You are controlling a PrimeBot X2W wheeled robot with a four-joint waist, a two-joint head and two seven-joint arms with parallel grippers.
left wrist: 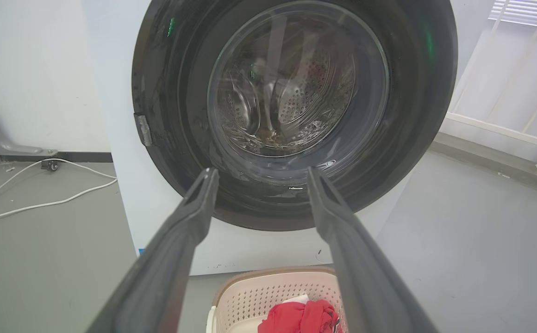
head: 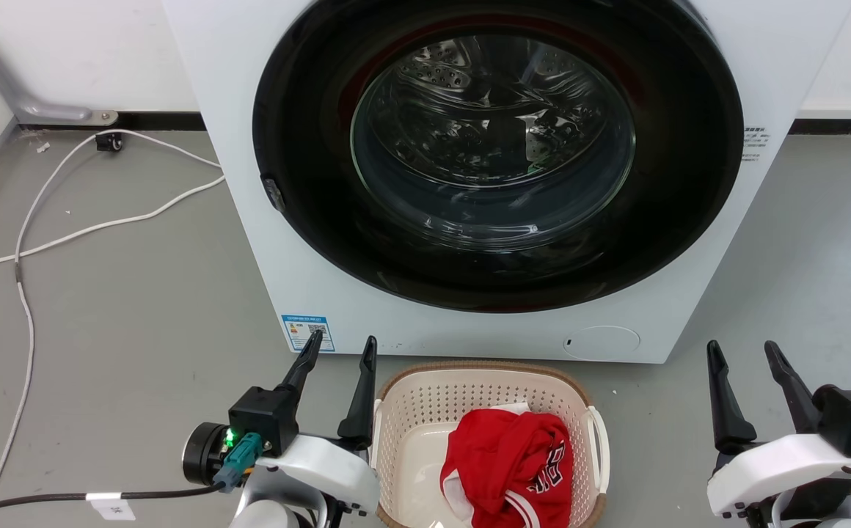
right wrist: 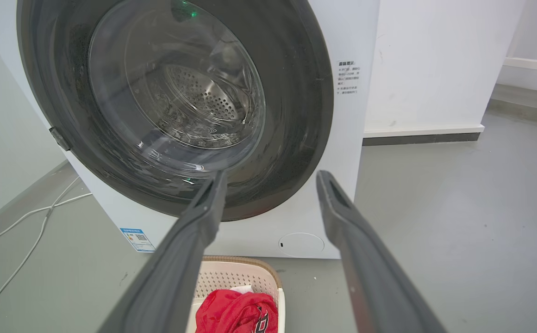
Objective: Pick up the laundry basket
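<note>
Laundry basket (head: 433, 403) sits on the floor against the washer (head: 308, 279), holding a red garment (head: 510, 462). Left gripper (head: 345, 337) stands just beside it, right gripper (head: 742, 346) well apart; both are spread and empty. The approach looks barely begun. Next, both must close in on its 2 handles.

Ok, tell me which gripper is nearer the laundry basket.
Left. The left gripper is close beside the laundry basket, at its left edge; the right gripper stands well clear of its right side.
</note>
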